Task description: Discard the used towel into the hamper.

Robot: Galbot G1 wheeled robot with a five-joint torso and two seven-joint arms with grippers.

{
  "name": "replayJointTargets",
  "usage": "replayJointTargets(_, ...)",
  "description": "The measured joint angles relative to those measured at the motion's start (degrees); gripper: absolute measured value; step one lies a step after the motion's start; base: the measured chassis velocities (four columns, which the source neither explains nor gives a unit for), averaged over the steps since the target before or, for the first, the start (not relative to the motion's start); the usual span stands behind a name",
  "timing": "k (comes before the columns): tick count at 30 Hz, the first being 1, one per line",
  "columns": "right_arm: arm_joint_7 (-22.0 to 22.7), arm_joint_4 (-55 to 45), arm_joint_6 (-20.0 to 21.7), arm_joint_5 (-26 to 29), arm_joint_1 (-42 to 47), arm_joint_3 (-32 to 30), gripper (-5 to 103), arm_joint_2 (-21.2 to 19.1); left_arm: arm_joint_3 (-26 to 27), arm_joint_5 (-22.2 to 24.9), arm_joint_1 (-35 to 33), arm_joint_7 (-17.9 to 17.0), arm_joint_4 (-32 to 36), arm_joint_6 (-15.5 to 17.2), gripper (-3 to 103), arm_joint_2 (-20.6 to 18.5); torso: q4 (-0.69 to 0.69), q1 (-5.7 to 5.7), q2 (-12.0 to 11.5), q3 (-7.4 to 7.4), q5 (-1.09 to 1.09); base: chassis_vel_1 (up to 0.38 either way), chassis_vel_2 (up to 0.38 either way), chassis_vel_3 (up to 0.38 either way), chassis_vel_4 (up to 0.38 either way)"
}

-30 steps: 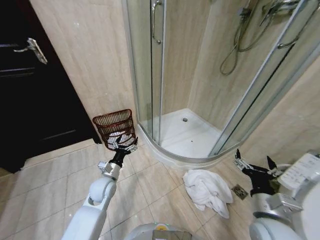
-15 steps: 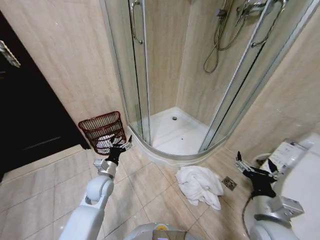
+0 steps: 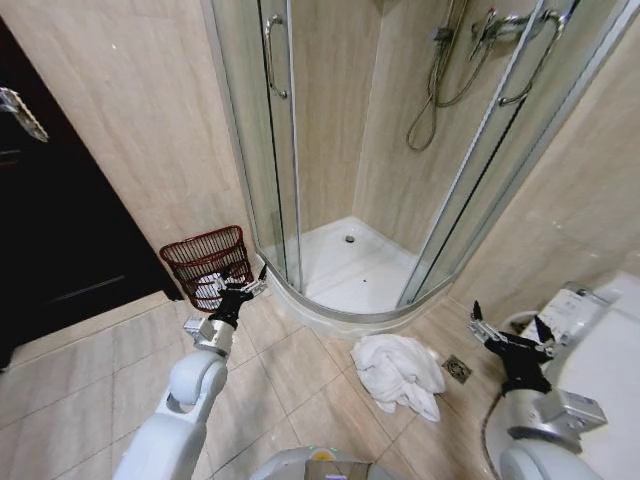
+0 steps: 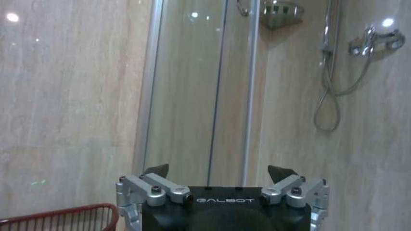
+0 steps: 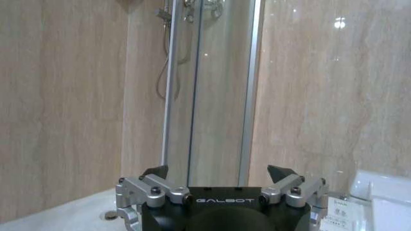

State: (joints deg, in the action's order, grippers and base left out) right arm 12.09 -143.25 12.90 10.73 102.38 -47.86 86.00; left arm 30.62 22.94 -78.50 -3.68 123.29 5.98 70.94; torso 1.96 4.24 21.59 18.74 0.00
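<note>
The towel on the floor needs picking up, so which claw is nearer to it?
Right, by a little. The right claw hangs open just beside the white towel, toward the toilet. The left claw is open farther off, in front of the hamper.

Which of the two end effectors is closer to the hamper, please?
The left end effector, open just in front of the hamper; the right end effector is open beyond the towel.

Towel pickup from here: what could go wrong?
1. The towel lies crumpled on the floor by the shower base; an open right gripper may pinch just one fold and drag the rest.
2. The hamper sits by the left gripper, already holding something white; a long carry could snag.
</note>
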Motion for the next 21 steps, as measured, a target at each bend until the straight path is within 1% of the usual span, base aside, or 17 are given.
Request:
replayJointTargets(1, 0.00, 0.00, 0.00, 0.00, 0.00, 0.00, 100, 0.00, 0.00, 0.00, 0.00, 0.00, 0.00, 0.00, 100, 0.00, 0.00, 0.00, 0.00, 0.00, 0.00, 0.000, 0.000, 0.000, 0.000)
replayJointTargets(3, 0.02, 0.00, 0.29, 0.04, -0.67, 0.07, 100, -0.26, 0.03, -0.66, 0.08, -1.16, 0.37, 1.35, 100, -0.18, 0.00, 0.30, 0.70, 0.40, 0.00, 0.000, 0.000, 0.000, 0.000)
replayJointTargets(4, 0.02, 0.00, 0.29, 0.04, -0.67, 0.07, 100, -0.26, 0.03, -0.66, 0.08, -1.16, 0.37, 1.35, 100, -0.18, 0.00, 0.30, 0.70, 0.40, 0.00, 0.000, 0.000, 0.000, 0.000)
replayJointTargets(7, 0.01, 0.00, 0.43, 0.13, -1.15, 0.21, 100, -0.26, 0.02, -1.92, 0.34, -1.48, 0.38, 2.11, 100, -0.37, 0.00, 0.71, 1.68, 0.97, 0.00, 0.000, 0.000, 0.000, 0.000)
replayJointTargets(8, 0.01, 0.00, 0.43, 0.13, -1.15, 0.21, 100, -0.26, 0.02, -1.92, 0.34, -1.48, 0.38, 2.11, 100, -0.37, 0.00, 0.71, 1.68, 0.97, 0.00, 0.000, 0.000, 0.000, 0.000)
replayJointTargets(11, -0.05, 0.00, 0.59, 1.15, -1.09, 0.28, 100, 0.16, -0.26, -2.23, 0.32, -2.19, 0.84, 2.67, 100, -0.36, -0.01, 0.99, 2.67, 1.68, 0.00, 0.000, 0.000, 0.000, 0.000)
replayJointTargets(15, 0.01, 0.00, 0.96, 2.19, -1.06, 0.41, 100, 0.09, -0.24, -2.23, 0.24, -2.45, 1.40, 3.01, 100, -0.41, 0.00, 1.21, 3.27, 2.03, 0.00, 0.000, 0.000, 0.000, 0.000)
replayJointTargets(19, 0.06, 0.01, 1.57, 2.92, -0.73, 0.60, 100, -0.52, 0.16, -1.96, 0.20, -2.78, 2.93, 3.62, 100, -0.91, 0.00, 1.75, 4.63, 2.89, 0.00, 0.000, 0.000, 0.000, 0.000)
replayJointTargets(20, 0.06, 0.01, 1.57, 2.92, -0.73, 0.60, 100, -0.52, 0.16, -1.96, 0.20, -2.78, 2.93, 3.62, 100, -0.91, 0.00, 1.75, 4.63, 2.89, 0.00, 0.000, 0.000, 0.000, 0.000)
replayJointTargets(21, -0.12, 0.01, 1.42, 3.13, -0.51, 0.67, 100, -0.88, 0.27, -1.96, 0.22, -3.30, 3.40, 4.08, 100, -1.01, 0.00, 1.89, 5.04, 3.15, 0.00, 0.000, 0.000, 0.000, 0.000)
